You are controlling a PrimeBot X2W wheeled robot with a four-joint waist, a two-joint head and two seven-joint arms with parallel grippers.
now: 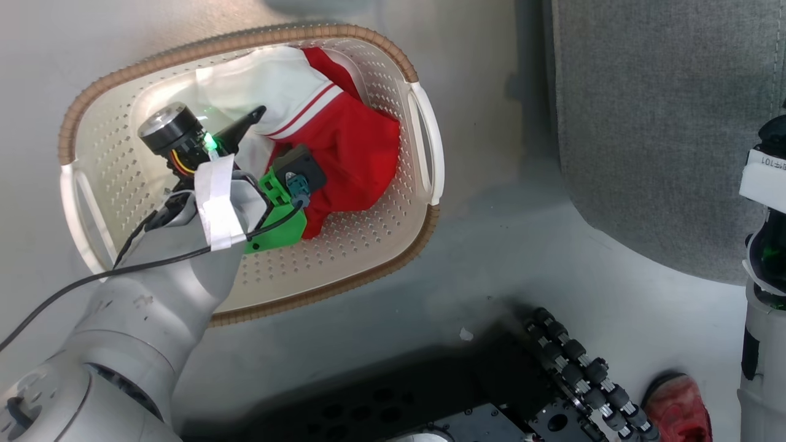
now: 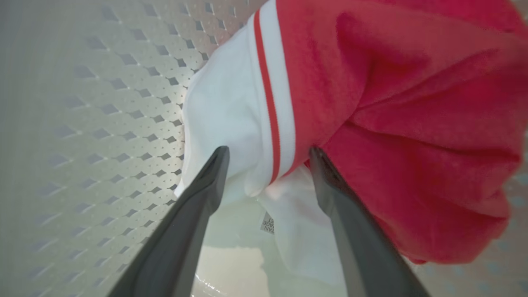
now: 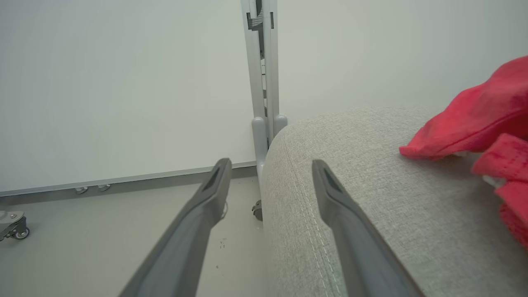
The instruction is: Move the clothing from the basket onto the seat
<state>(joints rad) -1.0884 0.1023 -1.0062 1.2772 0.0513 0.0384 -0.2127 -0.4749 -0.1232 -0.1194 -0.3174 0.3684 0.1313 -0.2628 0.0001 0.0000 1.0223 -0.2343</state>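
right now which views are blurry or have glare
Left wrist view: clothing blurred up close, basket wall out of focus, glare on its floor. Head view: sharp, with a green light glowing on the left arm. Right wrist view: evenly lit, seat weave crisp, red garment at the edge soft.

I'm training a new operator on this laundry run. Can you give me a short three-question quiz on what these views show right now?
1. True or false: the left gripper is shut on the red and white garment in the basket.
2. What lies on the seat? A) a red garment B) the basket C) a white towel
3. Fill in: the right gripper, by the seat's edge, stands ____ and holds nothing.
Key: 1 false, it is open, its jaws either side of the striped trim; 2 A; 3 open.
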